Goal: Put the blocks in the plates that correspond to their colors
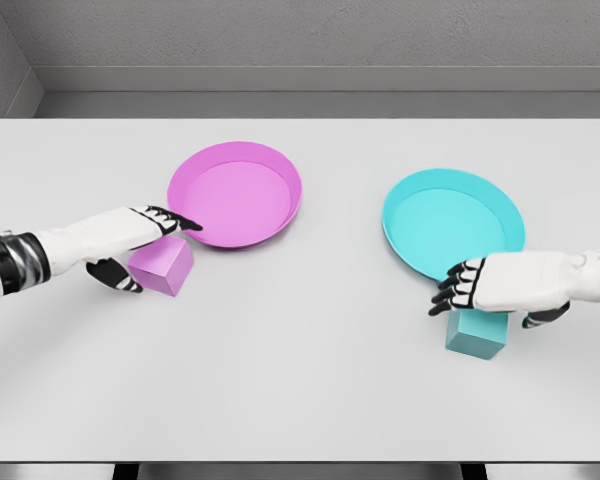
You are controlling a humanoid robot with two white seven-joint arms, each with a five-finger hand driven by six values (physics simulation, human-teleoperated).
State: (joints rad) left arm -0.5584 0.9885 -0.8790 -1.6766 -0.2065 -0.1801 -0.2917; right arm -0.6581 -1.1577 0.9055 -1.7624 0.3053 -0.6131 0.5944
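You see a smooth, matt pale grey tabletop (300,380) with no visible grain or texture. At eleven o'clock from its middle sits a round pink plate (242,160) that looks like moulded plastic, its rim carrying a faint satin sheen. At two o'clock, the round cyan plate (450,185) has the same plastic look and soft finish. The pink cube block (165,272) and the teal cube block (475,338) both read as matt, smooth-faced solids. Your left hand (130,245) and right hand (500,285) show glossy white hard shells with black, rubbery-looking finger segments. The back wall (300,35) looks rough, like grey concrete.
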